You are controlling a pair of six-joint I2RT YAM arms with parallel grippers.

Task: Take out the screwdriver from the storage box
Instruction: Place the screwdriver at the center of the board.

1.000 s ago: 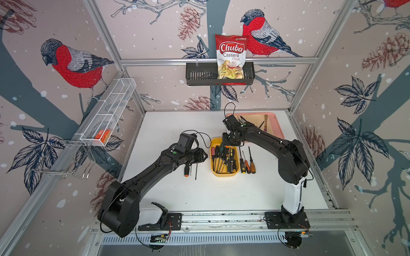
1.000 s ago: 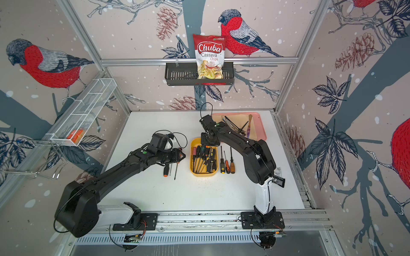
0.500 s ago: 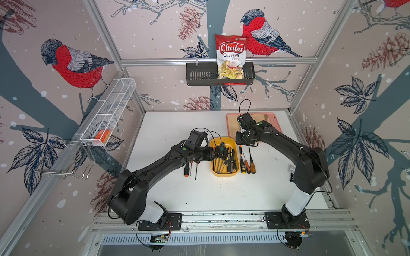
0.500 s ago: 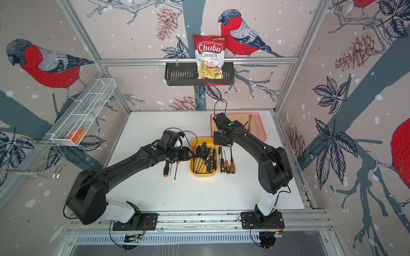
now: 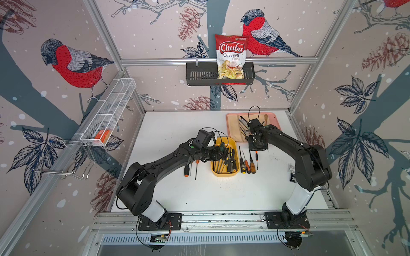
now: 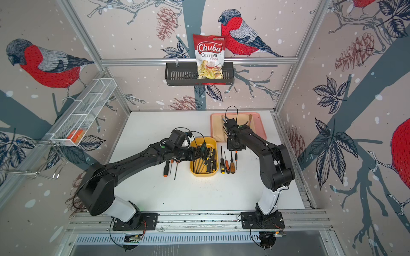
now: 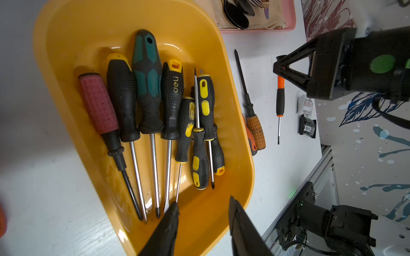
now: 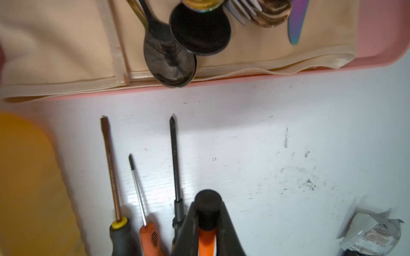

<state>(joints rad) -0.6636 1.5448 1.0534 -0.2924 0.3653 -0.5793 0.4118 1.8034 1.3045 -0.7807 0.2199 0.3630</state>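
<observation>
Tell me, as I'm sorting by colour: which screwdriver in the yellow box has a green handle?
The largest-handled screwdriver, teal-green and black, lying between the black yellow-capped one and the deli-branded one. The rest are pink or black-and-yellow.

A: The storage box [image 8: 24, 181] in the right wrist view?
B: Only a yellow blur, cut by the edge — the screwdriver handles [image 8: 121, 239] beside it run off too.
A: Under the right pincer [image 8: 207, 206]?
B: Something orange, possibly a handle — mostly hidden.

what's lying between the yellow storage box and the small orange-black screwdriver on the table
Three screwdrivers lie side by side on the white table, clear in both top views and the right wrist view.
</observation>
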